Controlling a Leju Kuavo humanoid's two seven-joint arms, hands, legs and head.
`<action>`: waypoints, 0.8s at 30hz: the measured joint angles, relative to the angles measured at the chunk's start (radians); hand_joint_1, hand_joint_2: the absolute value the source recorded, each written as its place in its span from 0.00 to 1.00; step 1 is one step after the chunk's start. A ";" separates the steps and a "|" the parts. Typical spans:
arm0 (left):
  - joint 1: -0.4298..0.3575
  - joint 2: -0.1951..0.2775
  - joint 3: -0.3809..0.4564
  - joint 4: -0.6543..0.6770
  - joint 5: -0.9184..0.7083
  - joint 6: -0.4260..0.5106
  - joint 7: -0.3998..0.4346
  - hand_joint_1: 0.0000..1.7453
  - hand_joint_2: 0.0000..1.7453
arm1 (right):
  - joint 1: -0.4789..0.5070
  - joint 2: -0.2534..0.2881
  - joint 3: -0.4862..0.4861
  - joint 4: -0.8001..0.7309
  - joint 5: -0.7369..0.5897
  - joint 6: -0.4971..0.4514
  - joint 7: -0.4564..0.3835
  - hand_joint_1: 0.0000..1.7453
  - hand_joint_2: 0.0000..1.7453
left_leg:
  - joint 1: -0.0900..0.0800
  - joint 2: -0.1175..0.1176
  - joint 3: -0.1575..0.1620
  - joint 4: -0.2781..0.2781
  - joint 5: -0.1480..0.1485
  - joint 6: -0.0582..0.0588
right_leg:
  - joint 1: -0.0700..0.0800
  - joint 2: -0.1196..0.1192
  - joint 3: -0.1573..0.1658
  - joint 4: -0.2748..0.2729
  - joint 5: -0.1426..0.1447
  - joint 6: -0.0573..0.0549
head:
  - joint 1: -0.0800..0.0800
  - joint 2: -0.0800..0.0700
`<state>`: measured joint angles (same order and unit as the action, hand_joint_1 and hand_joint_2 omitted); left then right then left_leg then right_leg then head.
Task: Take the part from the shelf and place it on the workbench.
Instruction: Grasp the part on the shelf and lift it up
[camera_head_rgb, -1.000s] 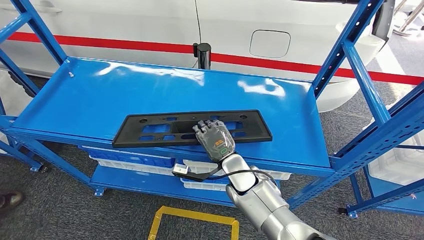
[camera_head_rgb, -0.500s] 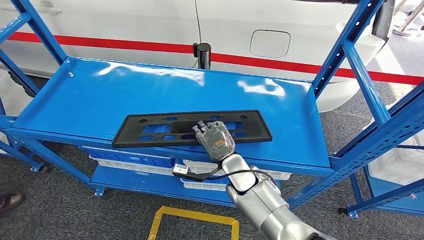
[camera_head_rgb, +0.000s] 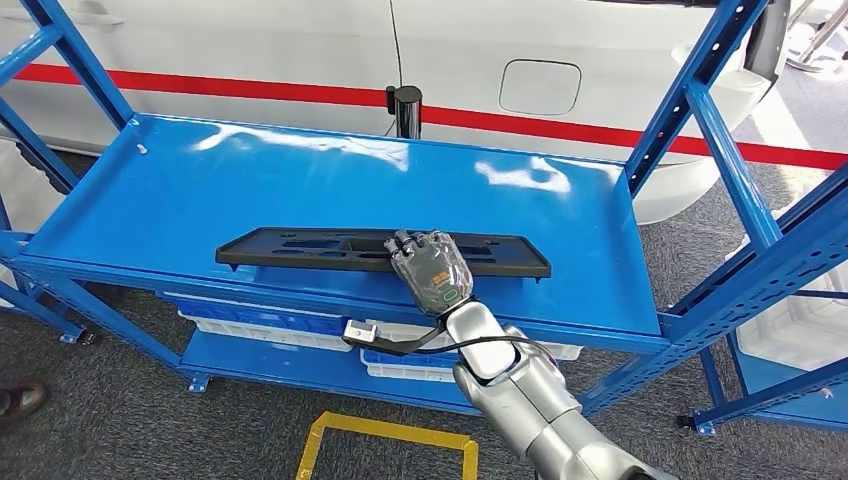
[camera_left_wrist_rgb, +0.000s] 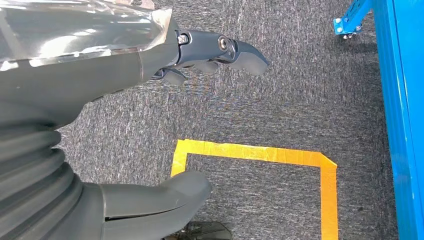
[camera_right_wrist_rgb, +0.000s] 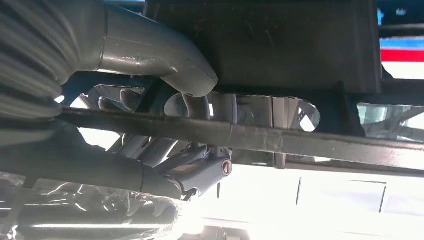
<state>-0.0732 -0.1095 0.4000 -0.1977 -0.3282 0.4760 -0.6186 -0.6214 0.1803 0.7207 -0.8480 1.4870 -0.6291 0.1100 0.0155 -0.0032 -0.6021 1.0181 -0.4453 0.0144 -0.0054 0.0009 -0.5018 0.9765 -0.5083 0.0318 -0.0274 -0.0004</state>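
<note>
Blue shelf (camera_head_rgb: 200, 200): right hand (camera_head_rgb: 432, 272) clamped on tilted black part (camera_head_rgb: 300, 250); left hand (camera_left_wrist_rgb: 150, 100) empty, fingers apart.

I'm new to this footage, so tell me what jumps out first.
The right hand grips a long black part at the front of the blue shelf, its fingers over its top. Behind stands a white car with a red barrier belt in front.
</note>
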 joint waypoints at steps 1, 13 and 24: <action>0.000 0.000 0.001 0.000 -0.001 0.002 0.001 0.00 1.00 | 0.001 -0.002 0.000 -0.007 0.000 0.000 -0.001 1.00 1.00 | 0.000 0.000 0.000 0.000 0.000 0.000 | 0.000 0.000 0.000 0.000 0.000 0.000 | 0.000 0.000; 0.003 -0.001 0.006 0.000 -0.034 0.038 0.069 0.00 1.00 | 0.073 -0.099 -0.081 -0.256 -0.211 -0.006 -0.206 1.00 1.00 | -0.001 -0.001 -0.001 0.000 0.000 0.000 | 0.000 -0.001 -0.003 0.000 0.000 0.000 | 0.000 0.000; 0.013 0.002 0.039 0.000 -0.015 0.043 0.069 0.00 1.00 | 0.155 -0.264 -0.241 -0.555 -0.353 -0.039 -0.300 1.00 1.00 | -0.002 0.000 -0.001 0.000 0.000 0.000 | -0.001 -0.001 -0.001 0.000 0.000 0.001 | 0.000 0.000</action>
<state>-0.0606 -0.1080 0.4394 -0.1976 -0.3431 0.5189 -0.5494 -0.4668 -0.0835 0.4799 -1.4031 1.1337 -0.6680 -0.1896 0.0132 -0.0037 -0.6032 1.0183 -0.4453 0.0146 -0.0059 0.0003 -0.5028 0.9761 -0.5080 0.0324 -0.0273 -0.0004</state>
